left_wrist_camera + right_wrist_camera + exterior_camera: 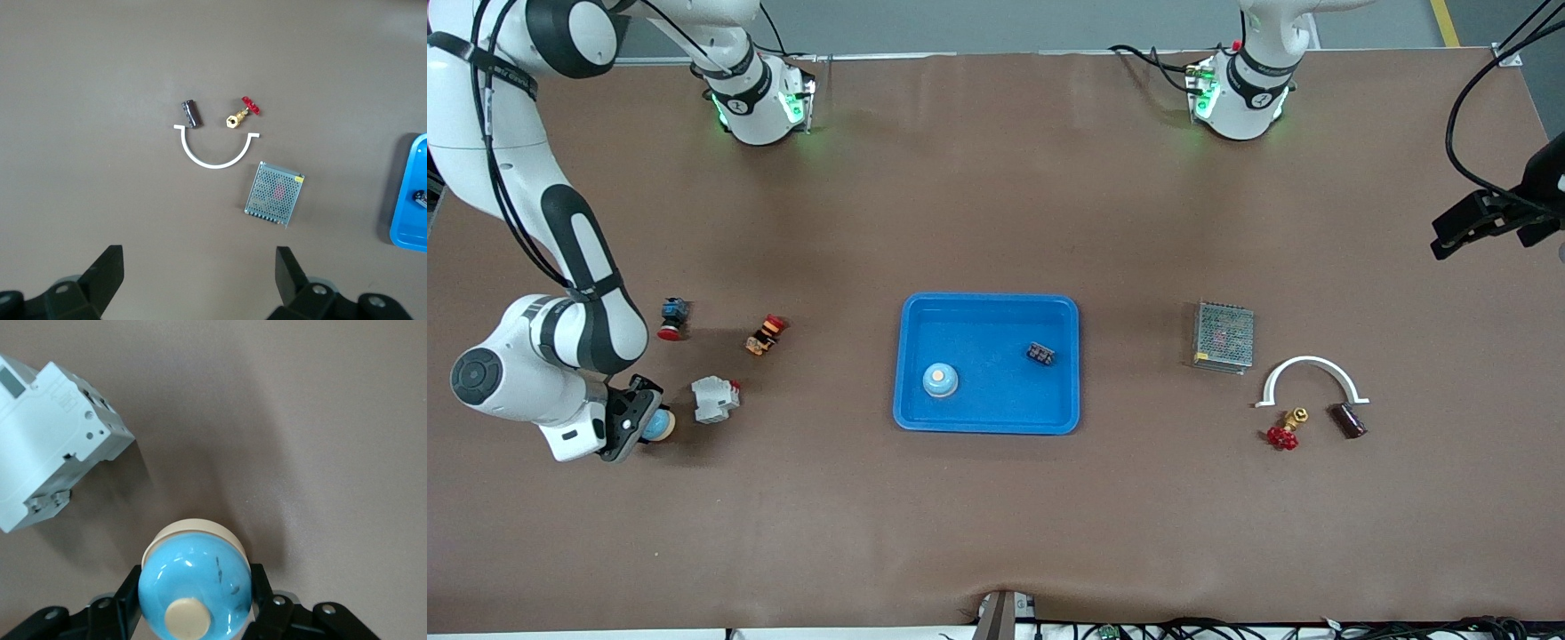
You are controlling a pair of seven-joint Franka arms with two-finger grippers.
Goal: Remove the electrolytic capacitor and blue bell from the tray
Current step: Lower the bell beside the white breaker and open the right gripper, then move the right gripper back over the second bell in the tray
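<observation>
My right gripper (640, 423) is shut on a light blue bell (661, 425) with a cream button and base, low at the table beside a white circuit breaker (714, 399). In the right wrist view the bell (200, 567) sits tilted between my black fingers (131, 587). The capacitor (1349, 420), a dark cylinder, lies on the table at the left arm's end, also in the left wrist view (191, 113). My left gripper (1489, 238) hangs high over the table edge at that end, wide open and empty (198, 253).
A blue tray (987, 307) mid-table holds a second blue bell (940, 380) and a small black part (1040, 353). A red valve (1285, 433), white arc (1310, 366) and mesh power supply (1223, 336) lie by the capacitor. Two red push buttons (673, 318), (766, 334) lie near the breaker.
</observation>
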